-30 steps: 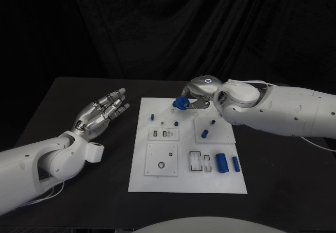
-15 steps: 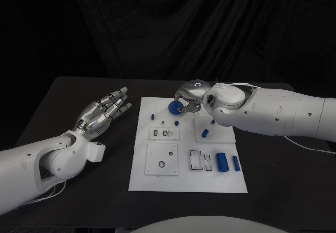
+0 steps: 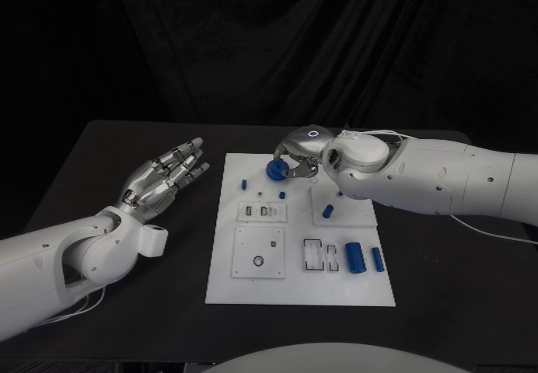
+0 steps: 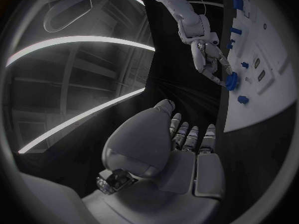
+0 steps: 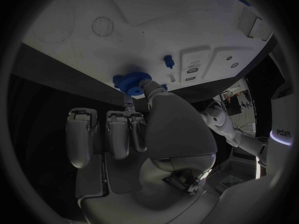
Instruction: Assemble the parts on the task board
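Head view: right hand (image 3: 301, 159) pinches a blue gear (image 3: 276, 169) in its fingers over the task board's (image 3: 301, 291) far edge, probably seeking its post; left hand (image 3: 166, 177) waits, fingers spread.

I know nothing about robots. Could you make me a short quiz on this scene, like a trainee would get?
1. True or false: the right hand holds a blue gear.
2. The left hand is: A) holding a part, B) open beside the task board, C) pressing on the board.
3. Fill in: the gear is above the board's ___ end, as seen from the robot.

Key: 1 true; 2 B; 3 far.
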You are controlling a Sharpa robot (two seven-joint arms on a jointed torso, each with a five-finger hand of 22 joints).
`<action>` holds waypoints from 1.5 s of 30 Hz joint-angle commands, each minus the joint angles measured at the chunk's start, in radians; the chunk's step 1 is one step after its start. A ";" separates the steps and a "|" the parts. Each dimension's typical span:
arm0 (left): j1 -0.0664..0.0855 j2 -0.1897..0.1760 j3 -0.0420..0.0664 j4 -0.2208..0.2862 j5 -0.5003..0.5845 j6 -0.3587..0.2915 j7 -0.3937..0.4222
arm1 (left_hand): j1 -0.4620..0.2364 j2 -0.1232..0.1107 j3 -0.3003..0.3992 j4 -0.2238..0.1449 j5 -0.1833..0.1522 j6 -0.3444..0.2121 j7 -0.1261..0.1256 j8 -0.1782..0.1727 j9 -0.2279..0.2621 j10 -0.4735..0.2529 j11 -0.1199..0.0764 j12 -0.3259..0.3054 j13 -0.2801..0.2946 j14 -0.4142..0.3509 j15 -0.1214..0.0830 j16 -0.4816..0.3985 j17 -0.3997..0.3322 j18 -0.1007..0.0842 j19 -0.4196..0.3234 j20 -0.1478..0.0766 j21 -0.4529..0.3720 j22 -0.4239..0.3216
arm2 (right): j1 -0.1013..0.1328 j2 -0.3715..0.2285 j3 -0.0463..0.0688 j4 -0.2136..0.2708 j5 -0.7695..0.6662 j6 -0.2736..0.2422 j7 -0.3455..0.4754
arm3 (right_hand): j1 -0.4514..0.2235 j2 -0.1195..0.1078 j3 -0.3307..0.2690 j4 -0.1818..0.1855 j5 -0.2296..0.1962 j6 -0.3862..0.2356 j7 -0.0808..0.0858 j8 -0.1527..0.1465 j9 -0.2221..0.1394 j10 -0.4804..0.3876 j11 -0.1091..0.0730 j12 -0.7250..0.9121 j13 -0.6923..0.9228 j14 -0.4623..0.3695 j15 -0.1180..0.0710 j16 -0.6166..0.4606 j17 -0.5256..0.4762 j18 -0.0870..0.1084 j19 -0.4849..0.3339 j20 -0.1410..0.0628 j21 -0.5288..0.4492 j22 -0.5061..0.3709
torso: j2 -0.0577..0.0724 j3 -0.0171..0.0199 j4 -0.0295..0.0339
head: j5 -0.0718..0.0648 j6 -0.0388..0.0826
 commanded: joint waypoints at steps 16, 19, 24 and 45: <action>0.000 0.004 0.001 -0.003 -0.002 0.013 0.050 | 0.001 -0.009 0.009 0.000 -0.003 -0.008 0.003 -0.005 0.000 -0.004 0.005 0.004 0.000 0.002 0.006 0.003 0.002 0.011 0.002 0.008 0.004 0.001 | -0.004 -0.005 0.000 0.008 -0.008 0.019 0.008 | -0.015 -0.014 0.030 0.004 -0.027 -0.087 -0.003 -0.023 0.002 0.104 -0.002 0.003 0.263 0.105 0.003 0.003 0.263 0.001 0.042 0.002 -0.032 0.230 | -0.002 0.0002 -0.0007 | 0.000 -0.002; 0.000 0.005 0.001 -0.003 -0.002 0.014 0.050 | 0.001 -0.009 0.009 0.000 -0.003 -0.007 0.003 -0.005 0.000 -0.004 0.005 0.004 0.000 0.002 0.006 0.003 0.002 0.011 0.002 0.008 0.004 0.001 | -0.004 -0.006 0.000 0.010 -0.008 0.018 0.008 | -0.015 -0.014 0.031 0.004 -0.027 -0.081 0.000 -0.021 0.000 0.104 -0.001 0.003 0.263 0.105 0.004 0.003 0.263 0.001 0.041 0.002 -0.033 0.229 | -0.002 0.0000 -0.0005 | 0.000 -0.002; 0.000 0.006 0.001 -0.005 -0.002 0.014 0.050 | 0.001 -0.009 0.009 0.000 -0.003 -0.007 0.003 -0.005 0.000 -0.004 0.005 0.004 0.000 0.002 0.006 0.003 0.002 0.011 0.002 0.008 0.004 0.001 | -0.004 -0.008 0.000 0.013 -0.008 0.016 0.009 | -0.015 -0.013 0.033 0.004 -0.027 -0.073 0.001 -0.019 -0.002 0.104 0.001 0.003 0.263 0.105 0.005 0.003 0.263 0.001 0.041 0.003 -0.034 0.229 | -0.001 0.0001 -0.0009 | 0.000 -0.001; 0.000 0.006 0.001 -0.004 -0.002 0.015 0.049 | 0.001 -0.009 0.009 0.000 -0.003 -0.007 0.003 -0.005 0.000 -0.004 0.005 0.004 0.000 0.002 0.006 0.003 0.002 0.011 0.002 0.008 0.004 0.001 | -0.008 -0.018 0.000 0.019 -0.008 0.016 0.005 | -0.018 -0.020 0.034 0.003 -0.043 -0.085 0.003 -0.029 -0.015 0.104 0.003 0.003 0.263 0.105 0.007 0.003 0.263 0.003 0.037 0.005 -0.040 0.227 | -0.001 0.0003 -0.0011 | 0.001 -0.003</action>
